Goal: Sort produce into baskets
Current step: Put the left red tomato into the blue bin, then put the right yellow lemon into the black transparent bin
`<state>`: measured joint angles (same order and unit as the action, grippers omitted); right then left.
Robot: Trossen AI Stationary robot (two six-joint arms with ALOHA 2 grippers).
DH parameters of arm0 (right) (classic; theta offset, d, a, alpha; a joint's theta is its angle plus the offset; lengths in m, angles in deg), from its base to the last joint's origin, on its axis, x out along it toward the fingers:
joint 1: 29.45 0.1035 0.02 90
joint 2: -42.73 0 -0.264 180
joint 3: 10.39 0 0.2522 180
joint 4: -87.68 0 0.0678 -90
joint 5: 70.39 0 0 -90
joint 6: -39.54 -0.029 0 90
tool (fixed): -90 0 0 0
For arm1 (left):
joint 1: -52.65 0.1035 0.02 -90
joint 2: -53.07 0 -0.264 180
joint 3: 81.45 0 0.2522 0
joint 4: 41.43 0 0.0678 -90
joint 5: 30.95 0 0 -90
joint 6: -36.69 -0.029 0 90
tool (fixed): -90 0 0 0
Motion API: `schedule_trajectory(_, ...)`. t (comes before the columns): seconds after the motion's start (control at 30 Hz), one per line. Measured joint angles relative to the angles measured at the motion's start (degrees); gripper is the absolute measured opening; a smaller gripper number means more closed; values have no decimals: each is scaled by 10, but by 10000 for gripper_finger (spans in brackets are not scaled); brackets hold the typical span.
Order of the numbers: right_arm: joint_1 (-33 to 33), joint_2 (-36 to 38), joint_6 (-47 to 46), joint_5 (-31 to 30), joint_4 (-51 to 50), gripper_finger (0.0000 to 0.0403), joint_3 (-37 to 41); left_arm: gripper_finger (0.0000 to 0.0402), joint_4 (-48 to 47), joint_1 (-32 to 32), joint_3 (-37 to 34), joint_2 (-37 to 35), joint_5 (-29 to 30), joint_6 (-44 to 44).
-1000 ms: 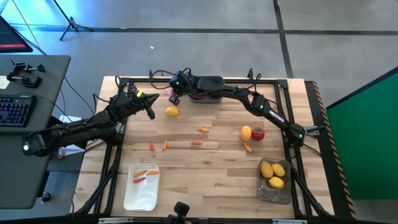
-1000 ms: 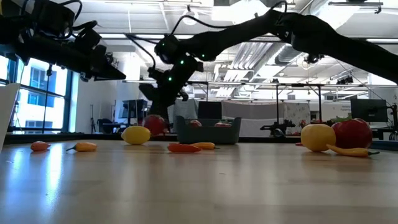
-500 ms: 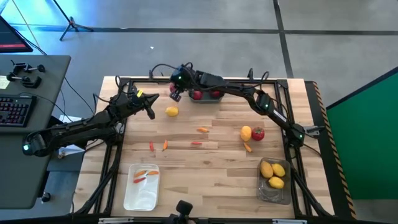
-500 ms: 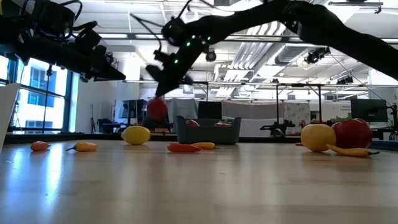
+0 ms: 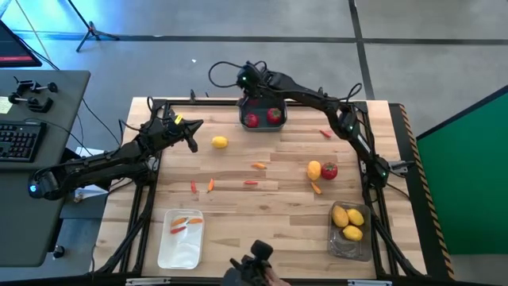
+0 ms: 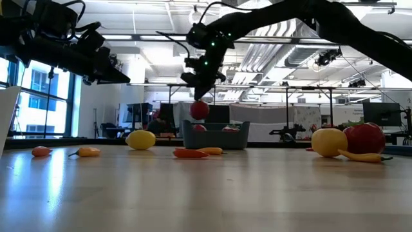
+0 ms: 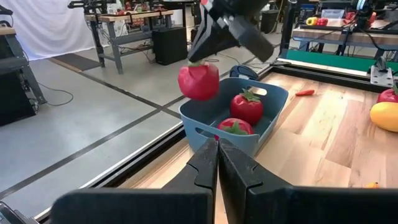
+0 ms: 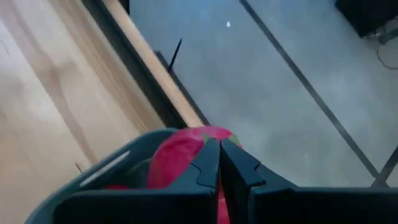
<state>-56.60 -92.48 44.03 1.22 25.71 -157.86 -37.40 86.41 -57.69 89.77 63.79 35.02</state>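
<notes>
My right gripper (image 6: 201, 98) is shut on a round red tomato (image 7: 198, 81) with a green top, held in the air over the far left corner of the dark blue-grey basket (image 7: 211, 118) at the table's far edge. Two more red tomatoes (image 5: 252, 120) (image 5: 275, 115) lie in that basket. In the high view the gripper (image 5: 252, 94) hides the held tomato. My left gripper (image 5: 193, 143) is shut and empty, raised over the far left of the table. A yellow lemon (image 5: 220, 142) lies on the table beside it. My right gripper pinches the tomato at its green top (image 7: 198, 63) between its two fingers. The fingers come from above, pointing down. The tomato hangs below the fingertips (image 6: 199, 109), upright, clear of the table and just above the basket's rim.
A lemon (image 5: 314, 168), a red tomato (image 5: 329, 170) and an orange pepper (image 5: 317, 188) lie right of centre. Small orange-red pieces (image 5: 251, 182) (image 5: 210, 185) are scattered mid-table. The white basket (image 5: 182, 246) stands near left, the translucent basket (image 5: 350, 242) with lemons near right.
My right gripper has lifted the tomato off the table left of the blue-grey basket. It has carried it up and toward the table's right and far edge, until it hangs over the basket's corner. My left gripper has kept still.
</notes>
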Motion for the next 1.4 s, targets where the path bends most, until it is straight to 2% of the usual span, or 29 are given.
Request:
schedule_trajectory(0.6,2,-1,-45,24,33,0,69,0,0,0,0,0,0,0)
schedule_trajectory(1.0,10,-1,-33,24,65,3,90,0,1,0,0,0,0,-5)
schedule_trajectory(1.1,21,1,-17,25,68,24,89,0,1,0,0,0,0,-5)
schedule_trajectory(1.3,34,2,-9,19,74,110,89,0,1,0,0,0,0,-3)
schedule_trajectory(1.4,35,4,5,35,69,130,89,0,1,0,0,0,0,-4)
